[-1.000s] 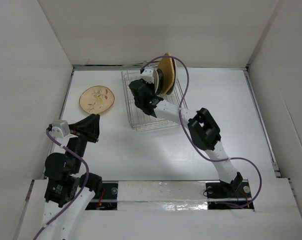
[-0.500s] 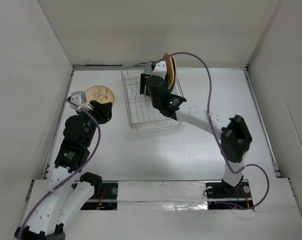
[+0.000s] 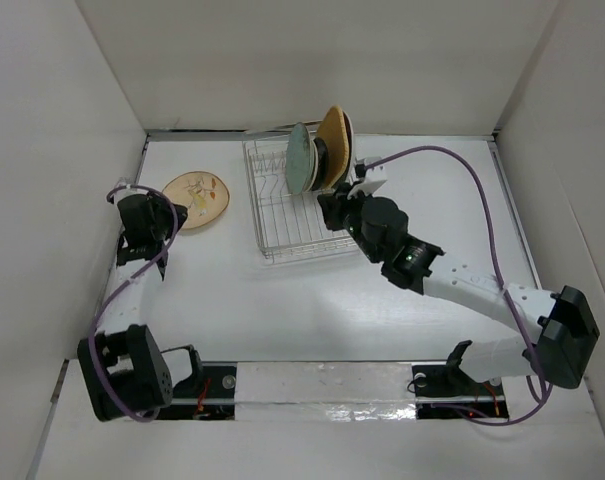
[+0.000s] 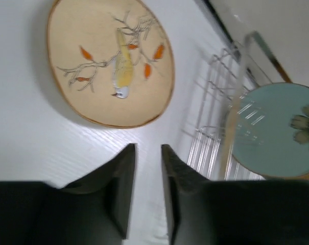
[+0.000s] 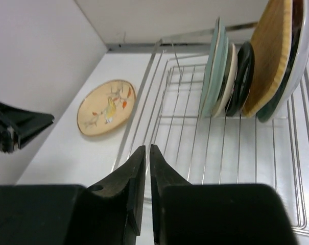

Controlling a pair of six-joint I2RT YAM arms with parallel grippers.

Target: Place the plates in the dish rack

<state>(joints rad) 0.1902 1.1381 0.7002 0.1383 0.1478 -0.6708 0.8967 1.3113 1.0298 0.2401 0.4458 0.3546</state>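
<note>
The dish rack sits at the middle of the desk's far edge. At least six plates stand on edge among the tines of its far half, including pale green floral, small black, orange-tan and red-and-teal ones. The tan floral plate lies flat toward the far left corner, just beside the rack's left rim. The left gripper hangs just short of that plate's near rim, its jaws a narrow gap apart and holding nothing. The right gripper hangs over the rack's bare near half, its jaws almost together and empty.
</note>
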